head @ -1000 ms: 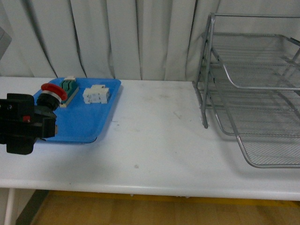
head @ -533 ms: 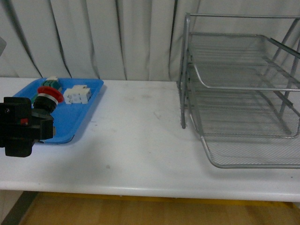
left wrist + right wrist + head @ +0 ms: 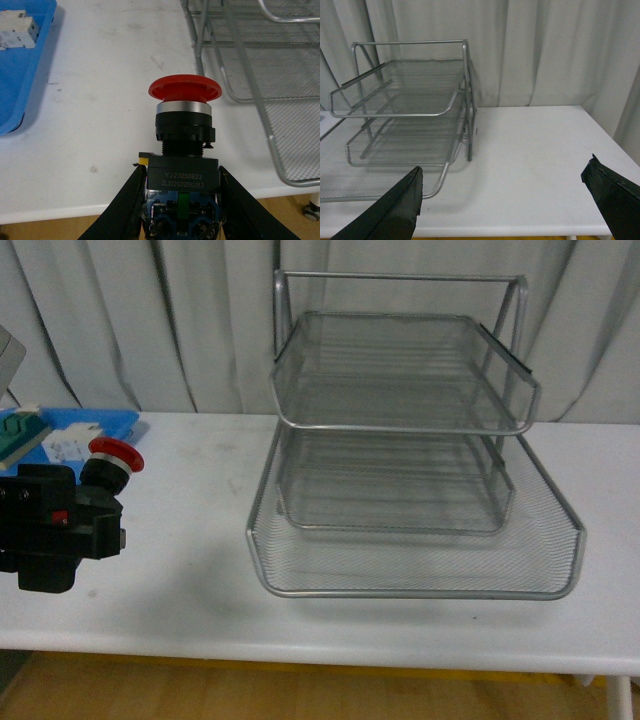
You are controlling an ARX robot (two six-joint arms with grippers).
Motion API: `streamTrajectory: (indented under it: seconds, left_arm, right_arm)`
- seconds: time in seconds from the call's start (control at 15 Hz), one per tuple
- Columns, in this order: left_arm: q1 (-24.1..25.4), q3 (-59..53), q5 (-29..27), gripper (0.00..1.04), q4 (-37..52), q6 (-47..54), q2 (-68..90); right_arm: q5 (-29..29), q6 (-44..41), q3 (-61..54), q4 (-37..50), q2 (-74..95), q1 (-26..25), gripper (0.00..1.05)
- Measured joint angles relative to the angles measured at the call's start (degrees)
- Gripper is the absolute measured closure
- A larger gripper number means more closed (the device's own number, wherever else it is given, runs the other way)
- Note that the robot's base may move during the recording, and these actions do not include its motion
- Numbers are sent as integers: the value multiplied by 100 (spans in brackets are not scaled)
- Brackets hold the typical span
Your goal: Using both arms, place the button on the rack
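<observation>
My left gripper [image 3: 85, 515] is shut on the button [image 3: 112, 462], a red mushroom cap on a dark body, held above the white table left of the rack [image 3: 400, 430]. In the left wrist view both black fingers [image 3: 125, 202] press the button [image 3: 184, 107] body, and the cap points toward the rack [image 3: 250, 75]. The rack is a silver three-tier wire mesh tray standing at the middle of the table. My right gripper [image 3: 505, 197] is open with nothing between its fingers, hovering over bare table beside the rack [image 3: 405, 115]. The right arm does not show in the front view.
A blue tray [image 3: 100, 425] at the table's far left holds a green-topped block [image 3: 20, 435] and a white component [image 3: 68, 445]. The blue tray [image 3: 20, 65] and the white component [image 3: 17, 32] also show in the left wrist view. Grey curtains hang behind.
The front view has swung to the right: the rack now sits mid-frame and the blue tray has slid to the left edge. My left gripper still holds the button.
</observation>
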Motion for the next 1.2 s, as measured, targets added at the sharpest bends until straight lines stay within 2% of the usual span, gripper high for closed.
streamTrajectory:
  seconds: [0.27,0.33,0.53,0.6,0.8,1.0,1.07,1.2]
  left_arm:
    - [-219,323,0,69,-48,-79,365]
    - [-382,619,138,69,-92,-151,538]
    - [-837,1829,85,69,-400,-168,1344]
    - [-1137,2225,103,69,-518,-144,1657]
    - [-1707,2892,251,69,-850,0,2330]
    - [-1644,3368,234,69,-1182,81,2957]
    - [-1488,3869,-52,69,-1510,201,3344]
    - [-1434,4444,-146,69,-1912,328,3753]
  right_arm:
    - [20,2,0,-17,0,0,6]
    - [20,2,0,9,0,0,6]
    - [17,2,0,11,0,0,6]
    - [15,0,0,11,0,0,6]
    - [15,2,0,11,0,0,6]
    - [15,2,0,11,0,0,6]
    - [13,2,0,11,0,0,6]
    - [13,0,0,11,0,0,6]
